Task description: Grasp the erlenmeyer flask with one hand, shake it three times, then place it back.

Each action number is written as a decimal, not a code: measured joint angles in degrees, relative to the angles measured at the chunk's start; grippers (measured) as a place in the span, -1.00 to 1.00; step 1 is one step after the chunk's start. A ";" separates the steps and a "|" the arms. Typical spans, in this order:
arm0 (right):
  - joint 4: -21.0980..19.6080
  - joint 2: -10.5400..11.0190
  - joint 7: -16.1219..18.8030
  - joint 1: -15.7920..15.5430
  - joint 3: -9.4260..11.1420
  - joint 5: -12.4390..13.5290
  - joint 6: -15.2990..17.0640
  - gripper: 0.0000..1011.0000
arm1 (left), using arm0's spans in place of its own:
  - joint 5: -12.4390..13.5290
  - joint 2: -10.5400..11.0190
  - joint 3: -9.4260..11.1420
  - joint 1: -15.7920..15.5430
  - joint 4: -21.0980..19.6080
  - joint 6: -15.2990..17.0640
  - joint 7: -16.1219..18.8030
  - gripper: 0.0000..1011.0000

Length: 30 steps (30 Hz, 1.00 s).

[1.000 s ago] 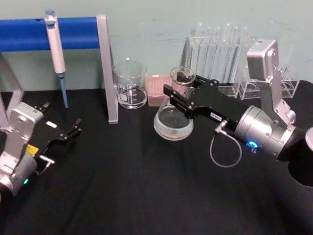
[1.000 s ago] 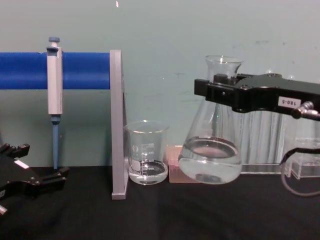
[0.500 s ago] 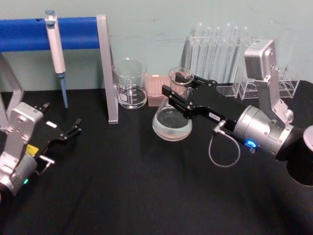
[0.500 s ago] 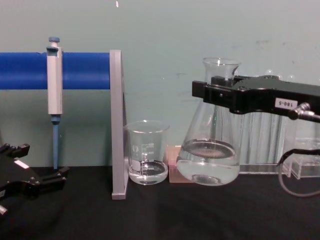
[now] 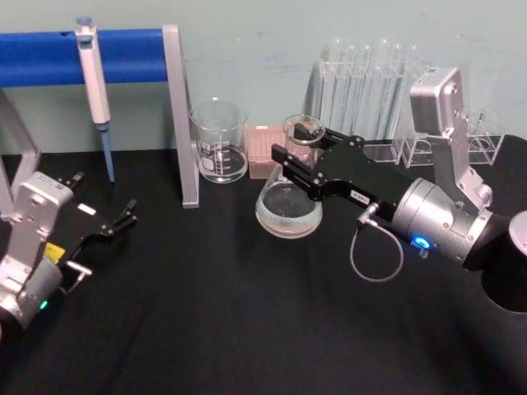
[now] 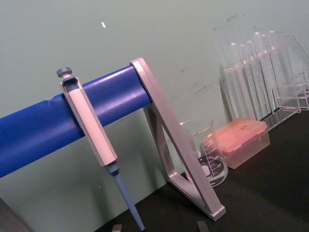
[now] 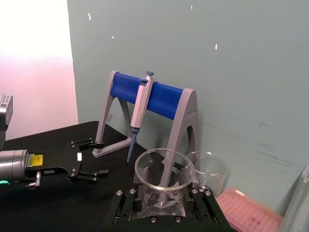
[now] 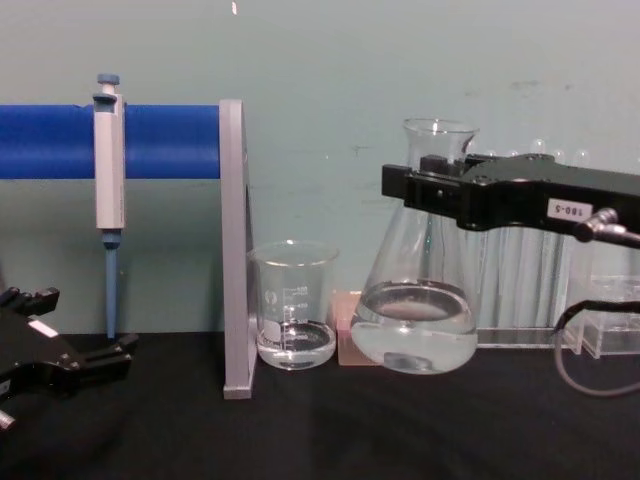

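The erlenmeyer flask (image 5: 288,210) is clear glass with a little clear liquid in its wide base (image 8: 415,335). It is held upright above the middle back of the black table. My right gripper (image 5: 300,146) reaches in from the right and is shut on the flask's neck just under the lip (image 8: 435,185). In the right wrist view the flask's round rim (image 7: 164,169) sits between the black fingers (image 7: 126,203). The base is well clear of the table. My left gripper (image 5: 125,216) rests open at the table's left, holding nothing (image 7: 95,158).
A glass beaker (image 5: 218,144) and a pink tip box (image 5: 265,152) stand just left of and behind the flask. A blue-barred stand (image 5: 123,53) holds a pipette (image 5: 95,82) at the back left. A test tube rack (image 5: 370,82) is behind my right arm.
My right gripper has kept the flask in almost the same place. The left arm has not moved.
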 joint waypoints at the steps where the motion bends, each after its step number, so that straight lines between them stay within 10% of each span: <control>1: 0.01 0.01 -0.01 0.01 -0.02 0.01 -0.01 -0.10 | 0.00 0.00 0.00 0.00 0.00 0.00 -0.01 0.98; 30: -0.81 2.70 8.52 1.09 -6.22 1.60 -0.74 -0.10 | 0.00 0.00 0.00 0.00 0.00 0.00 0.00 0.98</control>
